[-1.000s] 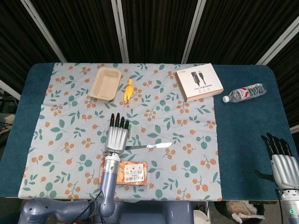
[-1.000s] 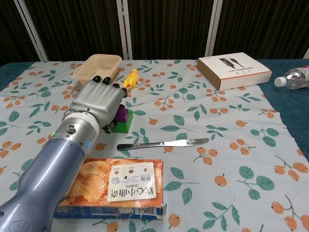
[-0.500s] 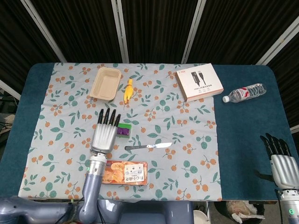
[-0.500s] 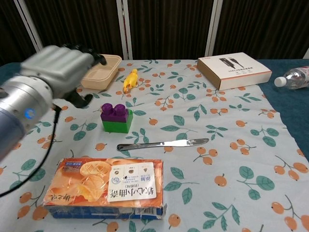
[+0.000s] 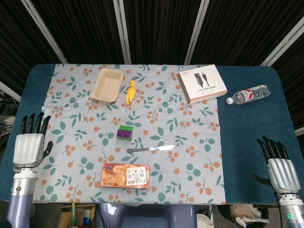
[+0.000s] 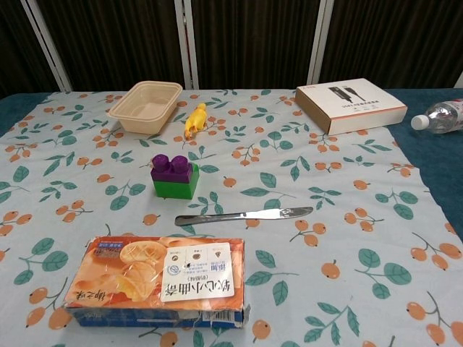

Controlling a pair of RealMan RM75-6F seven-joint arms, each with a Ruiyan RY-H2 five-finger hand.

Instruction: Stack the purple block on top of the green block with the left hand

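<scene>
The purple block sits on top of the front part of the green block near the middle of the floral cloth; from the head view the purple block leaves the back of the green block showing. My left hand hovers over the table's left edge, far from the stack, fingers straight and apart, holding nothing. At the lower right edge my right hand is likewise open and empty. Neither hand appears in the chest view.
A table knife lies just in front of the stack, and a cracker box nearer me. Behind stand a beige tray and a yellow toy. A white box and a water bottle lie at the right.
My left hand has let go of the purple block, leaving it on the green block, and drawn back left to the table's edge. The right hand moved slightly left.
</scene>
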